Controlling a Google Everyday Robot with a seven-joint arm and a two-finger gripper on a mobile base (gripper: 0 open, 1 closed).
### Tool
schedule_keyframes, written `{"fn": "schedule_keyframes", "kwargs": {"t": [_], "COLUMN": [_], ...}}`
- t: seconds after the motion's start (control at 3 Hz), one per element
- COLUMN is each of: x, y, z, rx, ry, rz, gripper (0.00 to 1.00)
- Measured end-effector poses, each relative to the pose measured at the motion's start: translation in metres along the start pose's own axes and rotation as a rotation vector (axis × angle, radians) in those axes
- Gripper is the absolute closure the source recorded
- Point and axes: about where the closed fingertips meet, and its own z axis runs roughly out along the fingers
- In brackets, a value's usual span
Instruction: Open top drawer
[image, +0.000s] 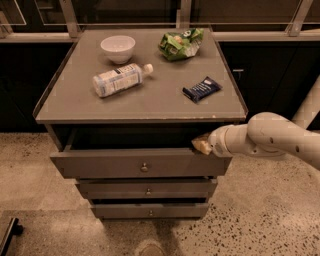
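Top drawer (100, 162), grey, centre knob (144, 167), partly out, gripper (202, 145) seemingly touching its right rim; clamped or not, unclear.

Stuff on the flat grey cabinet top (150, 107): small white ceramic bowl (118, 48) back left, clear plastic bottle with a pale label (120, 80) lying on its side just in front of it, crumpled green snack bag (181, 43) back right, dark blue wrapped bar (202, 89) near the right edge. Speckled stone floor (260, 215) below. My gripper (202, 146) sits just under the top's front right corner.
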Motion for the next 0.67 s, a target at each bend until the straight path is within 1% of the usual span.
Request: {"fn": "schedule_keyframes", "kwargs": {"t": [0.33, 0.67], "x": [0.0039, 0.0024], "y": [0.0038, 0.0039], "z": [-0.0002, -0.0016], "rx": [-0.023, -0.023], "ry": [0.006, 0.006], "rz": [-0.008, -0.008], "gripper": [1.0, 1.0]}}
